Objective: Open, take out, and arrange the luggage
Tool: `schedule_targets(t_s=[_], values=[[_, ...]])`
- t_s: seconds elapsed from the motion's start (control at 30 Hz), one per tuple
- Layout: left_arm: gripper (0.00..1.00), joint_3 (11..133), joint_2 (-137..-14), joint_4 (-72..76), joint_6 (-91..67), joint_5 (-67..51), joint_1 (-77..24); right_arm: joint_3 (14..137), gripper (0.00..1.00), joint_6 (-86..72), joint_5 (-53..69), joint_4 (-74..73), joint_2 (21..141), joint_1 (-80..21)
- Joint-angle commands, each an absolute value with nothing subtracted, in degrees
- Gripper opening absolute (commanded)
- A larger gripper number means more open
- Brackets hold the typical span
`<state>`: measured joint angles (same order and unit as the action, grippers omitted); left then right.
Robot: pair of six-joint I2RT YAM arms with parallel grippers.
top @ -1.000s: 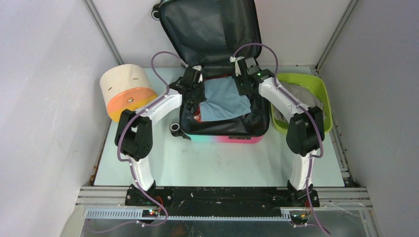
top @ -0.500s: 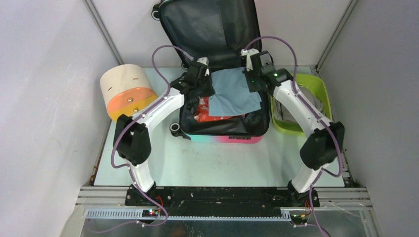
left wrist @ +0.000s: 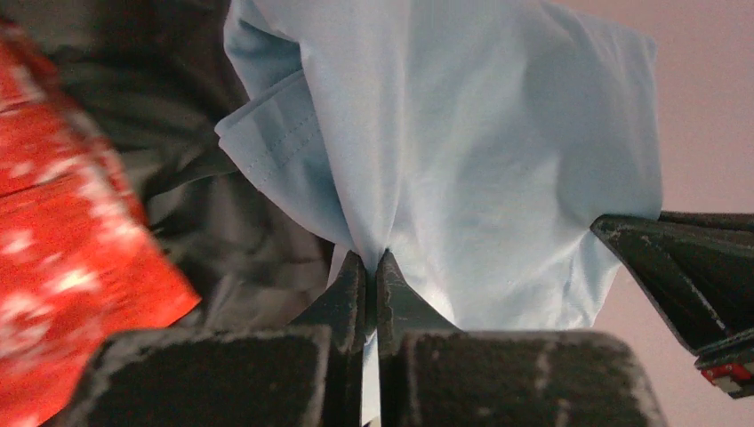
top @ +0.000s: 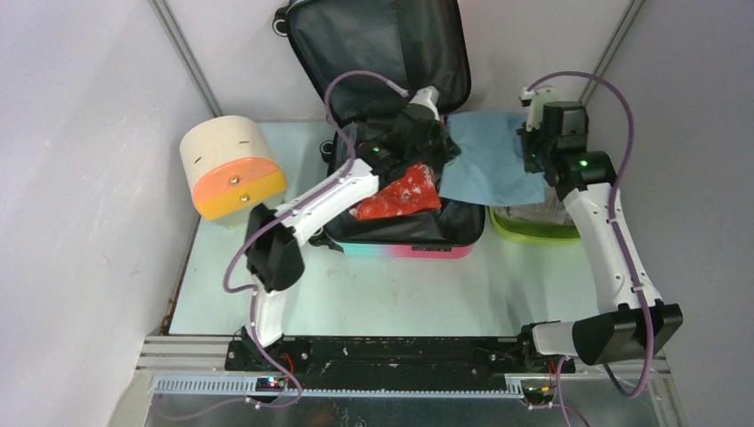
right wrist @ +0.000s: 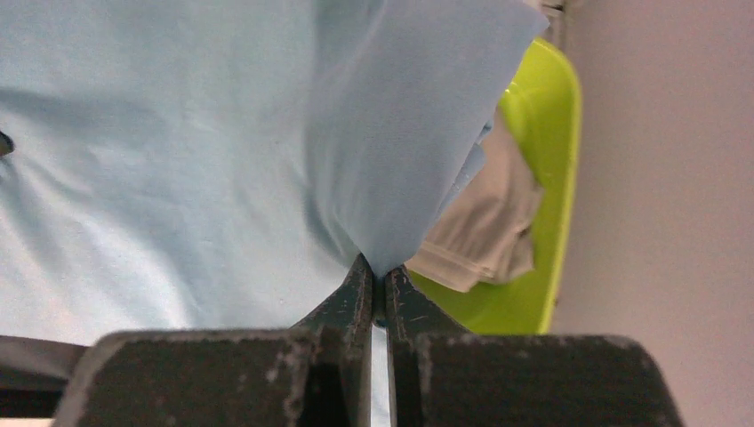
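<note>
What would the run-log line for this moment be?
luggage: open, red item inside | blue cloth: stretched partly above lime tub | left pincer: shut on cloth | right pincer: shut on cloth

Arms outstretched, left tool (left wrist: 373,260) and right tool (right wrist: 379,269) pinch blue cloth (top: 485,160)

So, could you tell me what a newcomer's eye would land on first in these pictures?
First, the light blue cloth, pinched at either end by the left gripper and the right gripper and held stretched above the right side of the open luggage at far centre and the lime-green tub beside it. Next, the red garment lying uncovered inside the luggage.
</note>
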<state>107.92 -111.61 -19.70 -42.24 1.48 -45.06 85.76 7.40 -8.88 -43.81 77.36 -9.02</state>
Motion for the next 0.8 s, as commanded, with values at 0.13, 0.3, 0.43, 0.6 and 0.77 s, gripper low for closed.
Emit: schedule_targets(t_s=[0.13,0.3,0.43,0.6,0.77], values=[[0.0,120.9,-126.4,-4.7,-52.9,4.4,-49.4,80.9,0.0,15.0,-8.6,-38.3,73.4,2.7],[0.0,125.9,-134.4,3.8,-58.0,3.9,-51.4,80.3,0.0,17.2,-11.7,-36.5,76.6,5.5],[0.0,129.5,-140.4,12.2,-60.2,4.8,-52.9,80.4,0.0,16.4,-11.9,-36.4,79.3,8.2],[0.0,134.4,-146.0,15.2,-62.0,6.8,-54.0,80.3,0.0,15.1,-11.2,-34.2,83.3,9.3],[0.0,134.6,-148.2,15.2,-61.5,9.9,-53.8,80.4,0.0,15.2,-12.7,-32.3,88.0,9.7]])
